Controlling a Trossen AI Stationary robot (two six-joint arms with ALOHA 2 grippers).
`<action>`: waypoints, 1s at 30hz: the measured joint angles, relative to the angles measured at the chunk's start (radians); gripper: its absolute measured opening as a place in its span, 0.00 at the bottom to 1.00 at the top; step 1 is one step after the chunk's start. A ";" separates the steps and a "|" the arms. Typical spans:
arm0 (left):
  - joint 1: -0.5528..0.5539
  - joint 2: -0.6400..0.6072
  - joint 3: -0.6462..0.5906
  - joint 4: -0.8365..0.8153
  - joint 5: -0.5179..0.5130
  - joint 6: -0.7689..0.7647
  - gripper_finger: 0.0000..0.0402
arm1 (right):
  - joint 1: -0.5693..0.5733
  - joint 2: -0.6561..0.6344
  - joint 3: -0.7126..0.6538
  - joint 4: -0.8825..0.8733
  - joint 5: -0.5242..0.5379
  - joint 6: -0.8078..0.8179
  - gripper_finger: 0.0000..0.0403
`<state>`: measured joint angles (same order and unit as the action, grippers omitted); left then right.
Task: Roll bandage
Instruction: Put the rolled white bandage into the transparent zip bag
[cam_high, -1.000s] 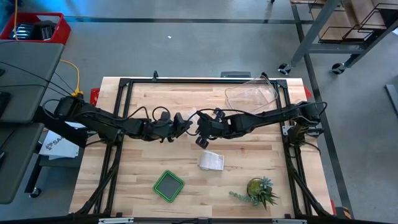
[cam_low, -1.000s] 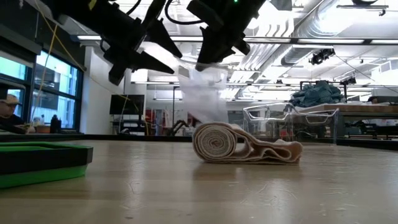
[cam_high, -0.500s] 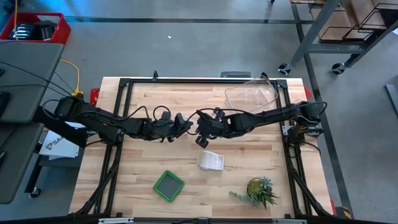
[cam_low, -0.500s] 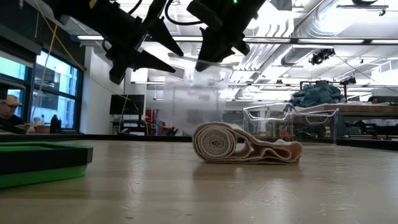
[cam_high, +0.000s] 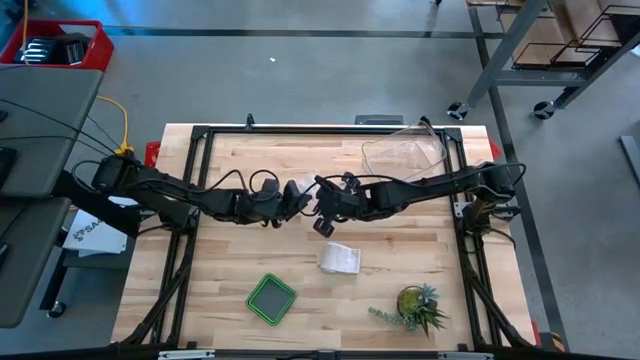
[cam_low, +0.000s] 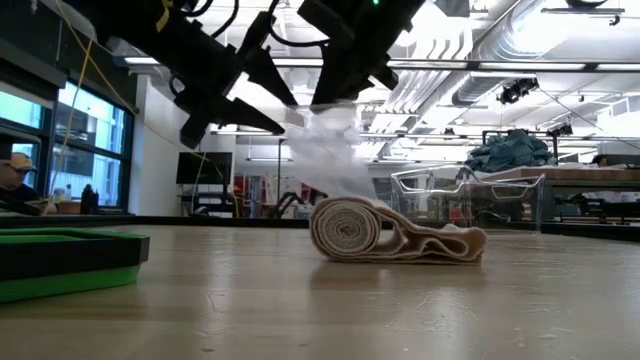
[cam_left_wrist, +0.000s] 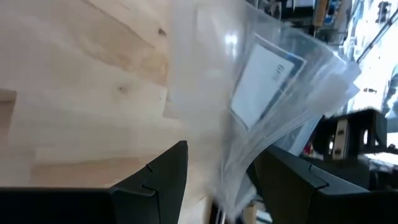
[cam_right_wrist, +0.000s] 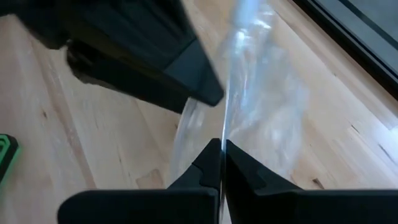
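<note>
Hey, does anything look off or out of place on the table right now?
Yes. The bandage lies only partly rolled on the table, its loose tail bunched in folds beside the coil. Above it, the right gripper pinches a clear plastic bag, which hangs between the open fingers of the left gripper.

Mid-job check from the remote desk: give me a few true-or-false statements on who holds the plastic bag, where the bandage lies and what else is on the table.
1. The right gripper is shut on the clear plastic bag. True.
2. The left gripper is clamped shut on the bag. False: its jaws stand open, with the bag hanging between them.
3. The bandage lies on the table, partly rolled, with a loose tail beside the roll. True.
4. The bandage is inside the clear plastic tub. False: it lies on the bare wood, apart from the tub.
5. The green tray sits on the table near the front edge. True.
6. The bag rests on the table. False: it hangs in the air above the table.
</note>
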<state>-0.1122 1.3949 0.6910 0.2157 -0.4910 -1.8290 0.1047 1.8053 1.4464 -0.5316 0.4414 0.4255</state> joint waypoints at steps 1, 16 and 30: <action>0.003 0.000 0.000 0.000 -0.007 0.000 0.44 | 0.000 0.000 0.000 0.006 -0.003 0.000 0.00; 0.040 0.010 0.001 -0.010 0.045 0.142 0.12 | 0.000 0.000 0.000 0.017 -0.004 0.037 0.00; 0.013 -0.072 0.003 -0.269 0.288 0.317 0.00 | 0.001 -0.013 0.000 -0.121 0.003 0.369 0.00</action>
<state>-0.0990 1.3225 0.6937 -0.0528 -0.2026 -1.5115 0.1059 1.7924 1.4464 -0.6524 0.4440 0.7949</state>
